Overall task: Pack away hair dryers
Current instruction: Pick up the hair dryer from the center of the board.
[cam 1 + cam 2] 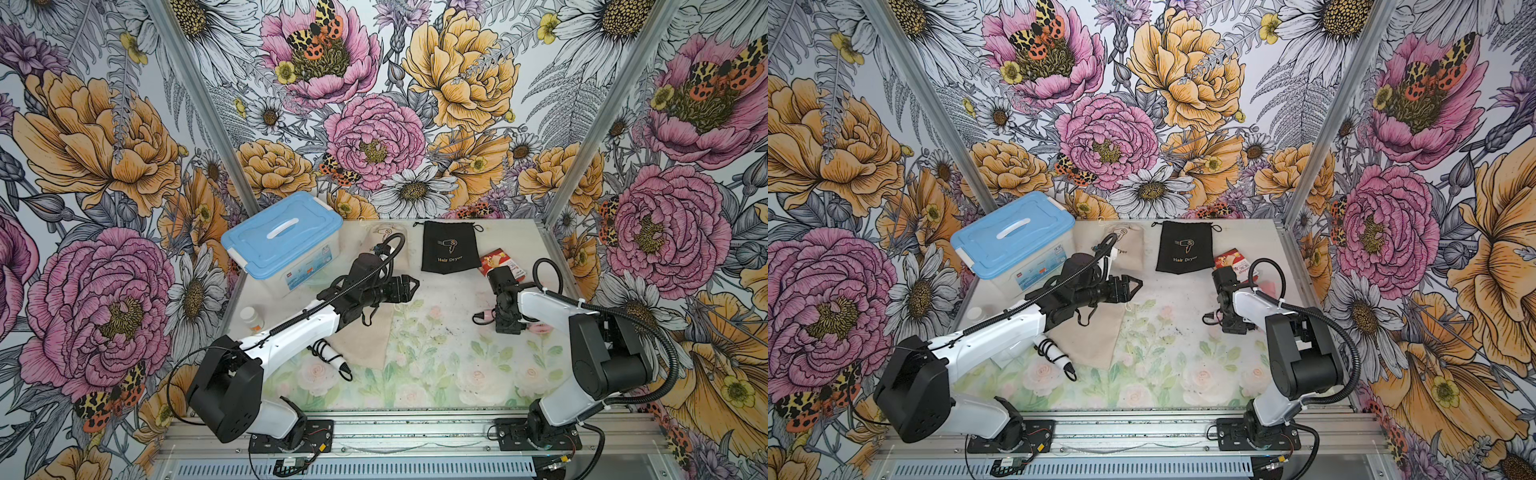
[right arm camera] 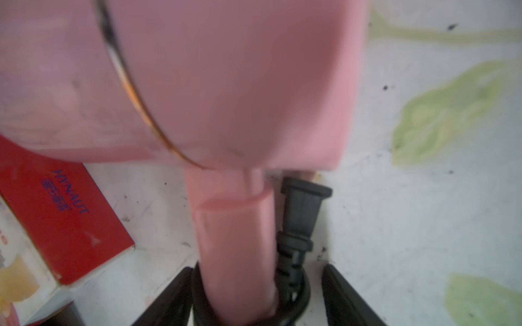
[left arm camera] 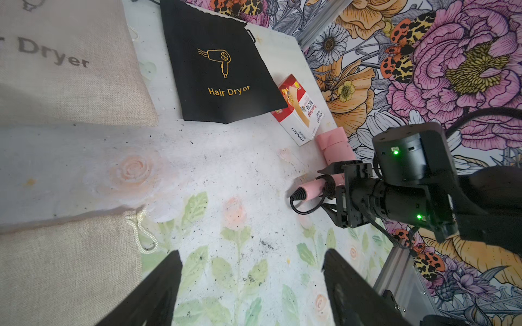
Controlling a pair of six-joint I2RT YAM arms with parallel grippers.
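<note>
My right gripper (image 2: 257, 268) is standing wide astride the smooth pink dryer (image 2: 226, 84)'s cord-wound handle on the table (image 1: 436, 353). My left gripper (image 3: 252, 254) is hovering wide, gripping nothing. The blue-lidded box (image 1: 282, 237) is sitting shut; a white dryer (image 1: 332, 355) is lying beside a coarse beige pouch (image 1: 365, 340).

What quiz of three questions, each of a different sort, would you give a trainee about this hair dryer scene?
1. True or false: the blue lid is on the storage box.
2. Choose one. Between the jaws of the right gripper lies: A) the handle of the pink hair dryer; B) a beige pouch; C) the white bottle.
3. Which two words are printed on the black pouch?

Key: 1 true; 2 A; 3 "Hair Dryer".
</note>
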